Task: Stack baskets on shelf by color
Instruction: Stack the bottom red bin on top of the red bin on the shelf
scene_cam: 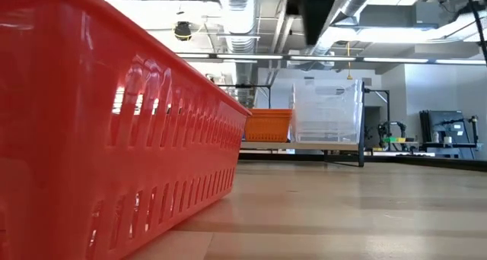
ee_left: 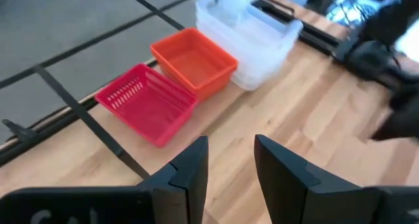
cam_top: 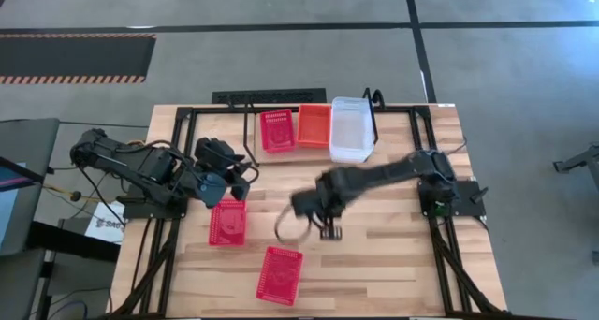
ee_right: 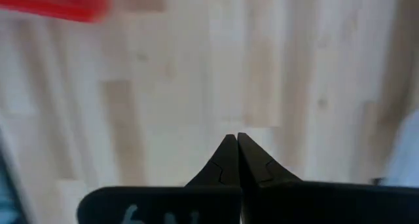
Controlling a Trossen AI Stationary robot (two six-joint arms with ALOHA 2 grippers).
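A pale wooden table (cam_top: 393, 254) carries two loose red baskets (cam_top: 228, 221) near its front-left. At the back, the black shelf (cam_top: 374, 103) holds red, orange and clear baskets side by side.

red baskets (cam_top: 277, 130) | orange basket (cam_top: 314, 124) | clear basket (cam_top: 351, 129) | black shelf (cam_top: 375, 103)

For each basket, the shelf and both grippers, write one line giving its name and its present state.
Red basket on shelf: upright, empty.
Orange basket: on shelf, upright, empty.
Clear baskets: stacked on shelf.
Red basket by left gripper: on table, off shelf.
Red basket near front edge: on table, off shelf.
Shelf: holds three colours side by side.
Left gripper: open, empty.
Right gripper: shut, empty.
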